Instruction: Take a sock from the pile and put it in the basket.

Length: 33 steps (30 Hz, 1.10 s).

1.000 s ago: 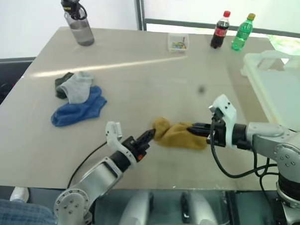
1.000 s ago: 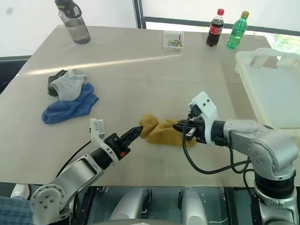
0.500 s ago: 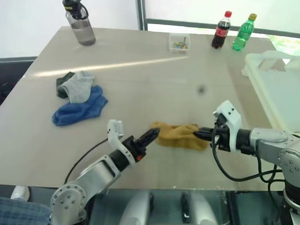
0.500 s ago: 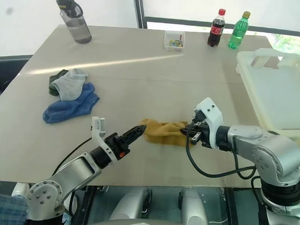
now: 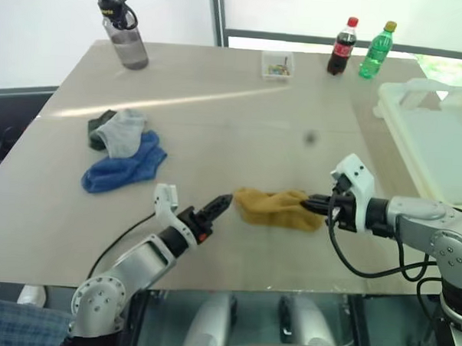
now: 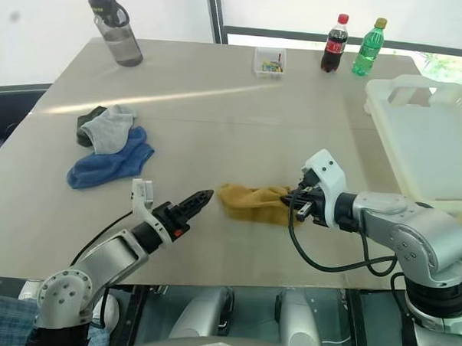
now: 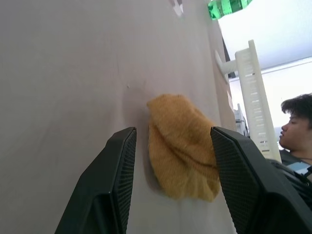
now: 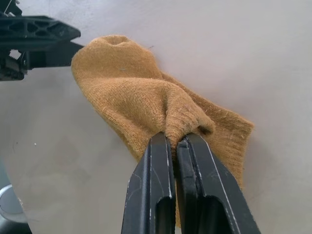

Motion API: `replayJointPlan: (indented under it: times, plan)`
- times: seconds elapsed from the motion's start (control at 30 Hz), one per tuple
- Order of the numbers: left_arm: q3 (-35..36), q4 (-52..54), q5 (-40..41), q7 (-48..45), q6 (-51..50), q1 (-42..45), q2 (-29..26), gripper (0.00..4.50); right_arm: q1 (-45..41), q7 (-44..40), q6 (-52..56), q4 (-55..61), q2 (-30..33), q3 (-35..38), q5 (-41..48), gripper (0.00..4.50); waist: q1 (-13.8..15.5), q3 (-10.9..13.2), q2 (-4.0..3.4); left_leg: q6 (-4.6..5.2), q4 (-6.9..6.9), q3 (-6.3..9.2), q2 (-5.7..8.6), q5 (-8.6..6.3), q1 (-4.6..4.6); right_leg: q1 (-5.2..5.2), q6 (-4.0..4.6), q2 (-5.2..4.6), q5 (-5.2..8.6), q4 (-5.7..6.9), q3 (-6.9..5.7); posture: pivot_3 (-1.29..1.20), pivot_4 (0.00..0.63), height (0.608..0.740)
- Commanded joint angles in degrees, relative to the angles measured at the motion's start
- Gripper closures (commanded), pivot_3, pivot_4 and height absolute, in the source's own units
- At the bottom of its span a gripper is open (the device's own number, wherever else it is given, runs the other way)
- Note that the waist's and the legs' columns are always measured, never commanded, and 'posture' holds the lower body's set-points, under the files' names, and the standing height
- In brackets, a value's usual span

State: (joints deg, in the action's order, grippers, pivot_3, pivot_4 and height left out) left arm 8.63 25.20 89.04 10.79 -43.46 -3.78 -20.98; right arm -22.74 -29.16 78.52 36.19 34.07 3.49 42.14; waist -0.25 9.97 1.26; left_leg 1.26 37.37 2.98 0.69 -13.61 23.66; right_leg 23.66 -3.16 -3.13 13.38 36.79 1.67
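Note:
The mustard-yellow sock (image 5: 274, 208) lies bunched on the table near its front edge. My right gripper (image 5: 312, 202) is shut on the sock's right end; in the right wrist view its fingers (image 8: 158, 161) pinch a raised fold of the knit. My left gripper (image 5: 220, 202) stands open just left of the sock, which lies ahead of its spread fingers (image 7: 117, 170) and touches neither. The pile (image 5: 121, 149) of blue, light grey and dark socks sits at the left. The cream-white basket (image 5: 419, 88) stands at the table's right edge.
A grey water bottle (image 5: 123, 39) stands at the far left corner. A small clear box (image 5: 276, 65), a cola bottle (image 5: 340, 46) and a green bottle (image 5: 374, 50) line the far edge. A person (image 7: 297, 126) is beyond the basket.
My left gripper has drawn back to the left from the sock's left end. That end has settled on the table. The right gripper keeps its grip.

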Motion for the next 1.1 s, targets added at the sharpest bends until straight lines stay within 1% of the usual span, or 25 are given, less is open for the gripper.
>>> replayJointPlan:
  times: [0.03, 0.2, 0.33, 0.5, 0.6, 0.7, 0.77, 0.87, 0.93, 0.97, 1.0, 1.03, 1.07, 1.1]
  plan:
    - [-0.66, -1.25, -0.41, -1.63, -0.02, 2.25, 0.65, 1.96, -0.26, 0.62, -0.74, 1.11, 0.03, 1.36, 0.87, 4.5, 0.02, 0.0, -0.01, 0.0, 0.0, -0.01, 0.0, 0.0, 0.0, 0.0, -0.01, 0.0, -0.01, 0.0, 0.0, 0.0, 0.15, 0.74]
    - [-1.79, -3.02, -0.69, -1.29, -0.81, 4.07, 2.07, 1.96, -0.36, 1.16, -0.75, 1.17, -0.09, 1.27, 1.23, 4.5, 0.02, 0.0, -0.01, 0.0, 0.01, 0.03, 0.07, 0.0, 0.01, -0.01, -0.04, 0.0, -0.02, 0.0, -0.02, 0.0, 0.15, 0.74]
    - [-2.9, -2.68, 2.9, 0.19, -3.46, 2.99, 1.46, 1.96, -0.4, 1.74, -0.7, 1.31, -0.26, 1.32, 1.61, 4.5, -0.08, 0.0, -0.01, 0.0, 0.0, 0.03, 0.04, 0.0, 0.01, 0.0, -0.05, -0.01, -0.03, 0.01, -0.01, 0.0, 0.15, 0.74]
    - [-2.65, -2.05, 6.88, 2.03, -4.98, 1.88, -0.14, 1.96, -0.39, 2.36, -0.71, 1.35, -0.36, 1.39, 2.03, 4.5, -0.09, -0.01, -0.01, 0.0, 0.01, 0.06, 0.01, 0.0, -0.01, 0.0, -0.05, -0.01, -0.03, 0.03, -0.02, 0.0, 0.15, 0.74]
    - [-2.4, -2.53, 7.19, 2.43, -4.65, 2.16, -0.34, 1.96, -0.35, 2.67, -0.72, 1.36, -0.52, 1.37, 2.16, 4.5, -0.08, -0.01, -0.01, 0.0, 0.01, 0.06, 0.01, 0.0, 0.0, -0.01, -0.04, -0.02, -0.03, 0.03, -0.02, 0.0, 0.15, 0.74]
    - [-1.85, -3.98, 5.23, 3.03, -2.58, 3.88, 1.14, 1.96, -0.29, 2.87, -0.77, 1.39, -0.7, 1.22, 2.23, 4.5, -0.01, -0.01, -0.02, 0.0, 0.01, 0.06, 0.02, 0.0, 0.0, -0.01, -0.04, -0.01, -0.03, 0.03, -0.02, 0.0, 0.15, 0.74]
    - [-1.2, -4.75, 5.63, 3.87, -1.34, 4.67, 2.22, 1.96, -0.26, 3.02, -0.74, 1.42, -0.78, 1.19, 2.3, 4.5, 0.15, -0.01, -0.02, -0.01, 0.02, 0.07, 0.03, 0.01, 0.0, -0.01, -0.04, -0.01, -0.03, 0.03, -0.03, 0.0, 0.15, 0.74]
    - [-1.3, -5.1, 5.84, 3.74, -1.58, 4.97, 2.2, 1.96, -0.22, 3.23, -0.73, 1.41, -0.89, 1.15, 2.38, 4.5, 0.16, -0.01, -0.02, -0.01, 0.03, 0.07, 0.04, 0.01, 0.0, -0.02, -0.05, -0.01, -0.03, 0.03, -0.02, 0.0, 0.15, 0.74]
    - [-1.79, -5.32, 5.51, 3.69, -1.85, 5.0, 2.23, 2.48, -0.17, 3.4, -0.84, 1.38, -0.94, 1.09, 2.41, 4.5, 0.14, -0.01, -0.02, -0.01, 0.03, 0.06, 0.04, 0.01, 0.0, -0.01, -0.05, -0.01, -0.03, 0.03, -0.02, 0.0, 0.15, 0.74]
    - [-2.09, -5.35, 5.57, 3.52, -1.99, 4.98, 2.38, 2.59, -0.18, 3.51, -0.89, 1.34, -1.0, 1.11, 2.42, 4.5, 0.15, -0.01, -0.02, -0.01, 0.03, 0.07, 0.04, 0.01, 0.0, -0.01, -0.05, -0.01, -0.03, 0.03, -0.02, 0.0, 0.15, 0.74]
    - [-2.28, -5.35, 5.75, 3.47, -2.09, 4.96, 2.51, 3.24, -0.22, 3.6, -0.94, 1.3, -1.05, 1.11, 2.41, 4.5, 0.16, -0.01, -0.02, -0.01, 0.03, 0.07, 0.04, 0.01, 0.0, -0.01, -0.05, -0.01, -0.03, 0.03, -0.03, 0.0, 0.15, 0.74]
    - [-2.42, -5.33, 5.9, 3.42, -2.21, 4.96, 2.55, 3.36, -0.27, 3.7, -0.97, 1.26, -1.09, 1.09, 2.38, 4.5, 0.17, -0.01, -0.02, -0.01, 0.03, 0.06, 0.04, 0.01, 0.0, -0.02, -0.05, -0.01, -0.03, 0.03, -0.02, 0.0, 0.15, 0.74]
    - [-2.44, -5.31, 5.99, 3.38, -2.26, 4.97, 2.58, 3.64, -0.3, 3.77, -0.97, 1.24, -1.12, 1.1, 2.37, 4.5, 0.17, -0.01, -0.02, -0.01, 0.03, 0.06, 0.04, 0.01, 0.0, -0.02, -0.05, -0.01, -0.03, 0.03, -0.02, 0.0, 0.15, 0.74]
    - [-2.4, -5.35, 6.09, 3.38, -2.3, 5.03, 2.63, 4.1, -0.34, 3.8, -0.96, 1.22, -1.15, 1.09, 2.36, 4.5, 0.17, -0.01, -0.02, -0.01, 0.03, 0.06, 0.05, 0.01, 0.0, -0.02, -0.05, -0.01, -0.03, 0.03, -0.02, 0.0, 0.15, 0.74]
